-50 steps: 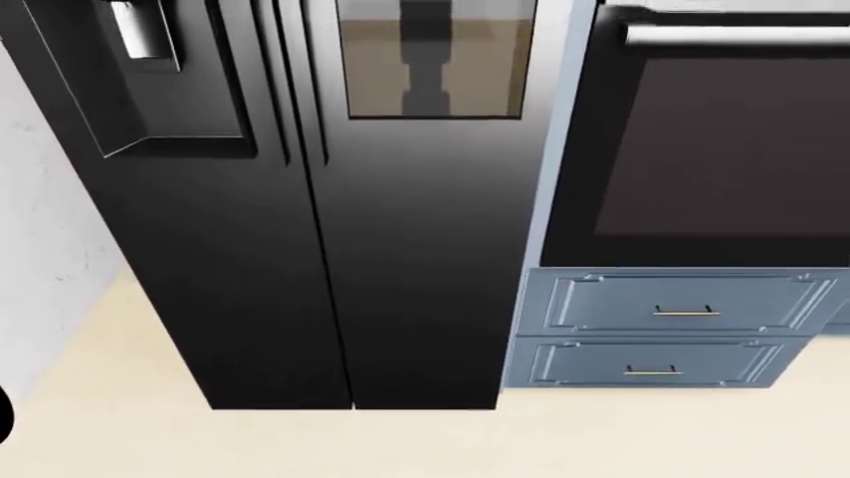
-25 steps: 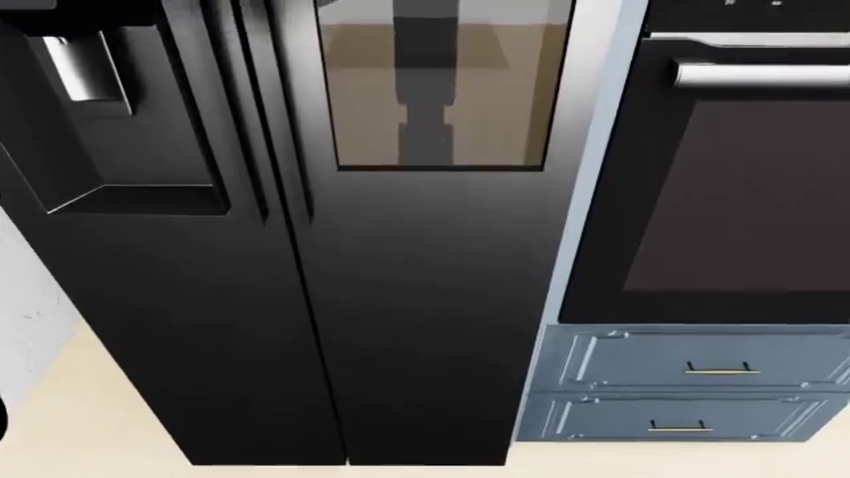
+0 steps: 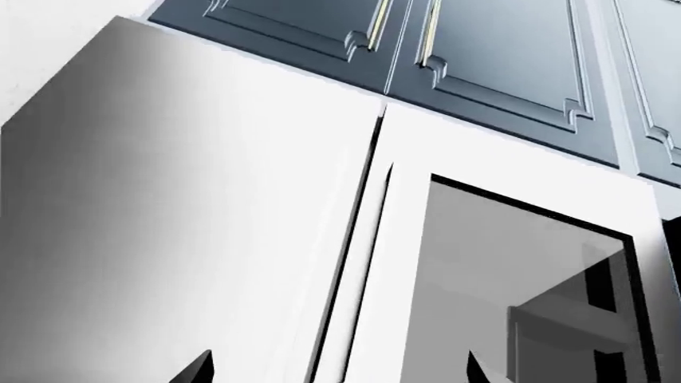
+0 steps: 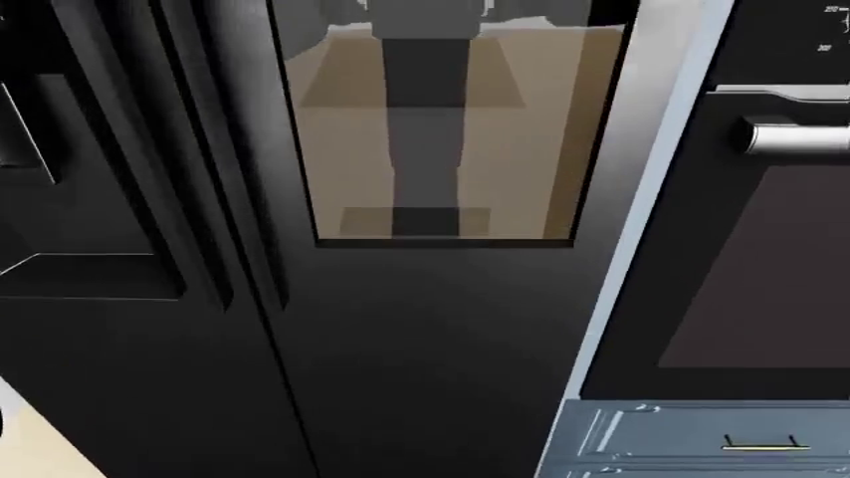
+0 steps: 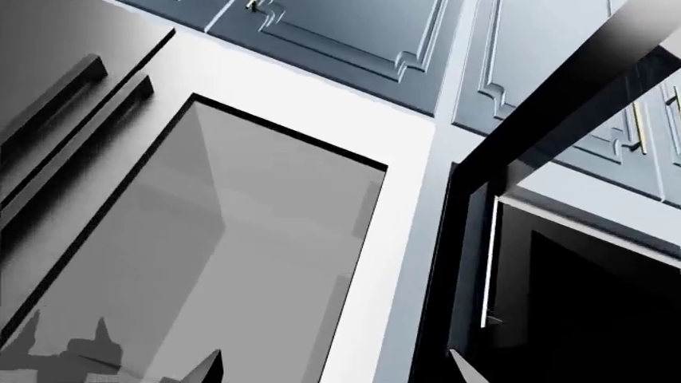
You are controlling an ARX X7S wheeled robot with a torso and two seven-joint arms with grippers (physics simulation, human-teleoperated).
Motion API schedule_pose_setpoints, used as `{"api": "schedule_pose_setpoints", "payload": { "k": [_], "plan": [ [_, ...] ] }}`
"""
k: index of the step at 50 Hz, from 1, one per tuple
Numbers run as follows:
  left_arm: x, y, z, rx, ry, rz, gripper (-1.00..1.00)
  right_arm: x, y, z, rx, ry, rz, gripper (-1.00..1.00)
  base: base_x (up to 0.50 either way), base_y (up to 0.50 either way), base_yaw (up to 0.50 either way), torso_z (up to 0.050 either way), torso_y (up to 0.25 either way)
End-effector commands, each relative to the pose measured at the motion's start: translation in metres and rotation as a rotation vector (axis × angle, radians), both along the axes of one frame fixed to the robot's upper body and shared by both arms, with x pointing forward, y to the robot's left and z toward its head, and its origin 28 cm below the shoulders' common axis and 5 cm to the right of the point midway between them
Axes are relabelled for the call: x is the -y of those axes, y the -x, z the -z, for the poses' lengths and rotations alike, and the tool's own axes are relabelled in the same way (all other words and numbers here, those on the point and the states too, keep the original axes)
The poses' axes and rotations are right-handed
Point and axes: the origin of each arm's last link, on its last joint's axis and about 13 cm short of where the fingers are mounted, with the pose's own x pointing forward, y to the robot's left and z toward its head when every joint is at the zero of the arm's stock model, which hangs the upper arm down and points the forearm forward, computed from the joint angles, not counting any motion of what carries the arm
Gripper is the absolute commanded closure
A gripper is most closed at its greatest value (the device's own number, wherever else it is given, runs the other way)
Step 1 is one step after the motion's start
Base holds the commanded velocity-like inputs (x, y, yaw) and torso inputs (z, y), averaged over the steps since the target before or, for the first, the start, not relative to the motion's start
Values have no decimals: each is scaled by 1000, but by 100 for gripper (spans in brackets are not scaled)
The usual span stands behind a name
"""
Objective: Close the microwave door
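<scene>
Head view is filled by the black fridge [image 4: 398, 349], its two doors meeting at a seam left of centre, long vertical handles [image 4: 219, 199] running down beside that seam; the right door carries a glass panel [image 4: 445, 119] in the upper middle of the frame, showing tan tones and a grey upright shape, possibly a reflection; at the left edge sits the recessed dispenser [image 4: 67, 229]. To the right, past a pale blue strip, stands the wall oven [image 4: 757, 269] with its silver bar handle [image 4: 797, 137] in the upper right, and a blue drawer [image 4: 704, 438] with a brass pull in the lower right corner. A sliver of cream floor shows at the lower left.

Left wrist view looks up the fridge front, washed out to white and grey, with blue cabinets [image 3: 479, 56] along the top of the frame; two dark fingertips [image 3: 191, 369] poke in at the bottom edge, well apart with nothing between them, so the left gripper [image 3: 335, 371] stands spread and empty.

Right wrist view: the glass panel at lower left, blue cabinets at top, and at the right a dark opening with a black door edge [image 5: 575, 104] slanting across it; this may be the microwave with its door ajar, but I cannot be sure. The right gripper [image 5: 335, 367] also shows two tips wide apart, holding nothing.
</scene>
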Motion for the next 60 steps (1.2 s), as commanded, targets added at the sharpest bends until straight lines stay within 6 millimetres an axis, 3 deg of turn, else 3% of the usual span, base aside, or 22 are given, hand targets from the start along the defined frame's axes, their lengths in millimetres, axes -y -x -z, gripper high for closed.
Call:
{"api": "schedule_pose_setpoints", "payload": {
  "k": [1, 16, 60],
  "plan": [
    [0, 1, -1, 3, 2, 1, -100, 0, 0, 0, -1, -2, 2, -100, 500, 1, 0, 0, 0],
    [0, 1, -2, 7, 5, 0, -100, 0, -1, -1, -2, -8, 17, -100, 472, 1, 0, 0, 1],
    [0, 4, -2, 11, 6, 6, -100, 0, -4, 1, -36, 4, 54, -100, 0, -85, 0, 0, 0]
  ]
}}
